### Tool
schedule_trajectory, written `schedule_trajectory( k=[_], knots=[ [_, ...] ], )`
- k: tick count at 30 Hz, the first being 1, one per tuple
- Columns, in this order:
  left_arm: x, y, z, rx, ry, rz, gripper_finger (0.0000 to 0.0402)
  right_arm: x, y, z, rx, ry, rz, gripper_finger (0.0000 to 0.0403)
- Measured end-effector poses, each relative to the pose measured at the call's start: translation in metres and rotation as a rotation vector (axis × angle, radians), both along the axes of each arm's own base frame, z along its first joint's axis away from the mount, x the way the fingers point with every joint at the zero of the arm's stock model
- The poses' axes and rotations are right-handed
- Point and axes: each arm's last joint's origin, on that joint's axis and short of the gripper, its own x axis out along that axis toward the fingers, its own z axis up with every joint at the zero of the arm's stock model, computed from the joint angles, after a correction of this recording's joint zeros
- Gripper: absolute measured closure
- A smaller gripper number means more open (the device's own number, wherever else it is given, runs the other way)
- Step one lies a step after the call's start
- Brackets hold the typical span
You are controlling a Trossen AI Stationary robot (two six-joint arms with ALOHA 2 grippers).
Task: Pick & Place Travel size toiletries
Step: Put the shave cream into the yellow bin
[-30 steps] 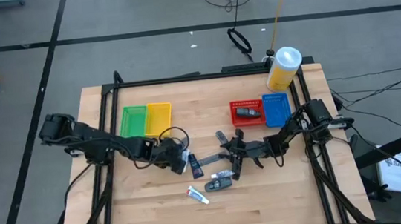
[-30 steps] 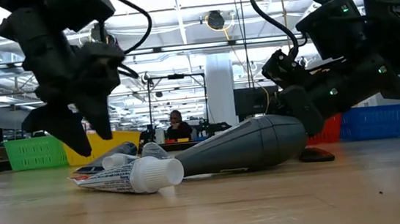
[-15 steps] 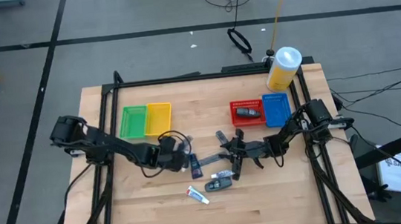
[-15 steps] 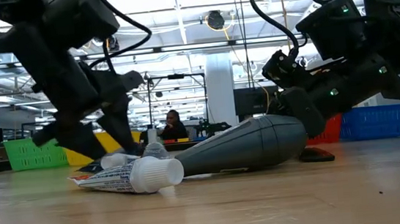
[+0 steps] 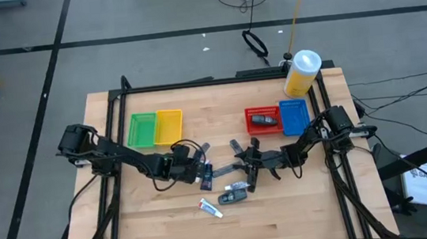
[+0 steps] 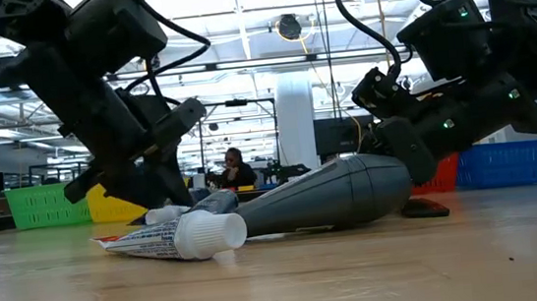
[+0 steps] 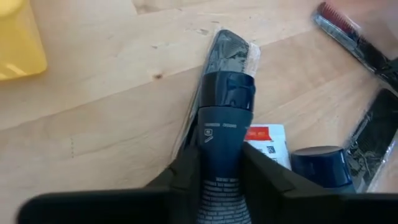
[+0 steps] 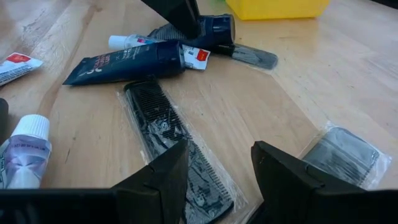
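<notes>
Left pincer [image 7: 219,163]: fingers lie against both flanks of a dark tube [image 7: 226,99], pinching it. The tube lies flat on the counter [image 5: 287,215], cap end pointing away from the wrist.

Change over the last second: this pincer was raised and further toward the left edge, short of the pile. It has since swung in toward the middle and dropped low over the toiletries. Judgement: approach is done and the grasp is being made; the lift is not yet begun.

Just beyond the tube's cap: a flat wrapped item [image 7: 231,51]. Beside the held tube: a white sachet with a red mark [image 7: 266,138] and a second dark tube [image 8: 124,65], close enough to be dragged on lifting.

Right pincer [image 8: 219,163]: fingers closed on a wrapped black comb [image 8: 171,140] near mid-counter.

Further out: a white tube [image 5: 211,208] and a dark grey bottle lie apart toward the near edge. One dark item [image 5: 261,118] is already in the red basket [image 5: 253,129]. Green [image 5: 142,130], yellow [image 5: 169,125] and blue [image 5: 294,116] baskets appear to hold nothing. Most of the sorting remains.
</notes>
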Motion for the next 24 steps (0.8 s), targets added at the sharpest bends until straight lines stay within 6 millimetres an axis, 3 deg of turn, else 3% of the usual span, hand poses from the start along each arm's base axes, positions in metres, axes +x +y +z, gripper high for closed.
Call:
schedule_trajectory(
  k=[8, 13, 18, 22, 24],
  knots=[
    [0.009, -0.004, 0.04, 0.056, 0.006, -0.136, 0.0394, 0.0, 0.0, -0.001, -0.001, 0.006, 0.0, 0.0234],
    [0.009, -0.004, 0.077, 0.093, 0.046, -0.2, 0.0386, 0.0, 0.0, -0.001, -0.002, 0.007, 0.0, 0.0234],
    [-0.004, 0.001, 0.12, 0.125, 0.152, -0.205, 0.0373, 0.0, 0.0, -0.001, 0.005, 0.006, -0.003, 0.0234],
    [-0.017, 0.015, 0.141, 0.184, 0.254, -0.148, 0.0382, 0.0, 0.0, -0.001, 0.005, 0.006, -0.002, 0.0234],
    [-0.022, 0.027, 0.143, 0.21, 0.295, -0.105, 0.0388, 0.0, 0.0, -0.001, 0.005, 0.006, -0.002, 0.0234]
  ],
)
